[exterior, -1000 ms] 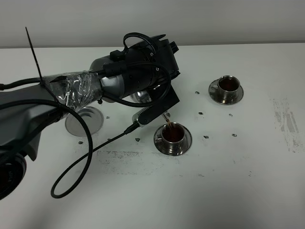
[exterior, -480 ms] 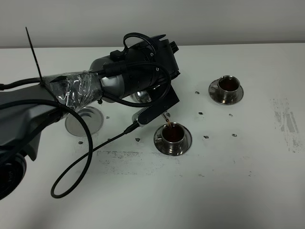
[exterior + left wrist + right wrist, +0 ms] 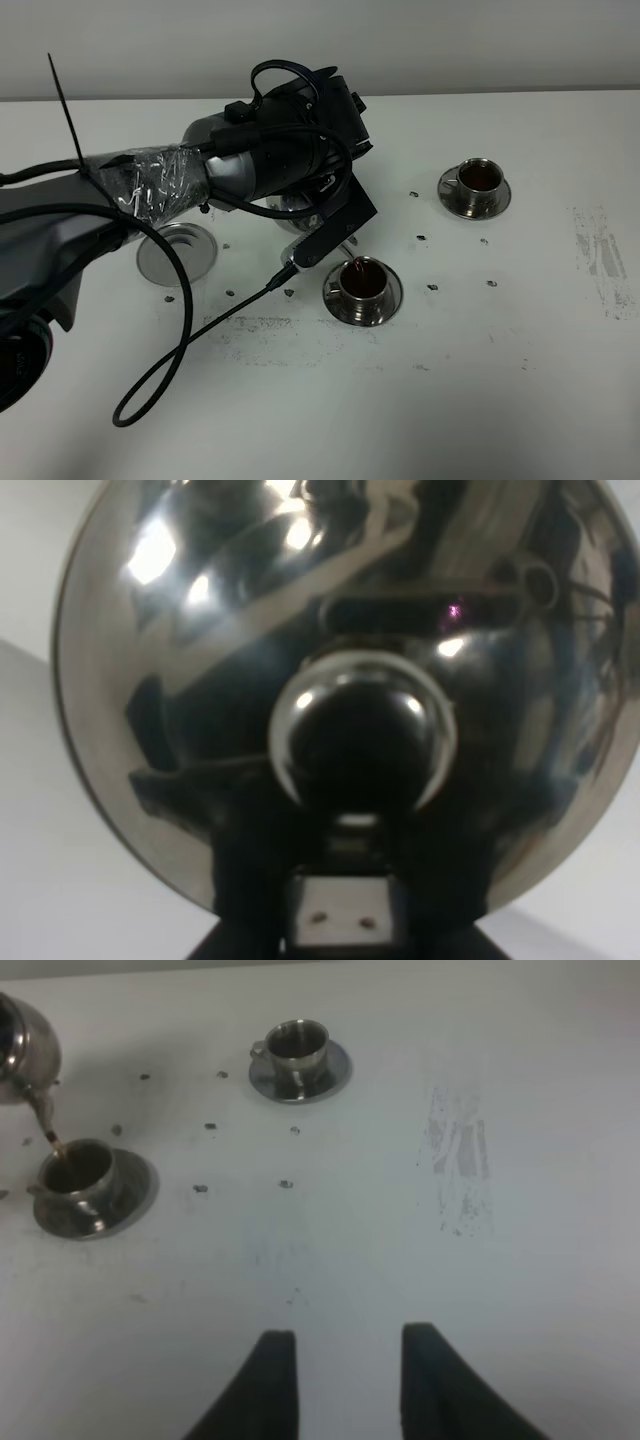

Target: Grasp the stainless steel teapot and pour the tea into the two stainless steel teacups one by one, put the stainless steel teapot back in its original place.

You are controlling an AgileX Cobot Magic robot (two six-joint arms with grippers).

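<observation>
My left gripper (image 3: pixel 320 224) is shut on the stainless steel teapot (image 3: pixel 291 205), which is tilted and mostly hidden under the arm. In the left wrist view its domed lid (image 3: pixel 200 680) and knob (image 3: pixel 362 735) fill the picture. In the right wrist view the teapot (image 3: pixel 20 1052) has its spout (image 3: pixel 42 1112) just above the near teacup (image 3: pixel 78 1170), with a thin thread of tea at the spout's tip. The near teacup (image 3: pixel 364 281) and the far teacup (image 3: pixel 479 178) both hold dark tea. The coaster (image 3: pixel 177 252) lies bare on the left. My right gripper (image 3: pixel 345 1380) is open and empty, well apart from the cups.
Each cup stands on its own saucer, the near one (image 3: pixel 345 305) and the far one (image 3: pixel 493 206). A black cable (image 3: pixel 180 340) loops over the table's front left. Small dark specks (image 3: pixel 423 239) dot the white table (image 3: pixel 520 380) between the cups.
My left arm has shifted slightly left and back with the teapot. The spout has drawn back a little over the near cup. The right gripper's earlier state is not shown.
</observation>
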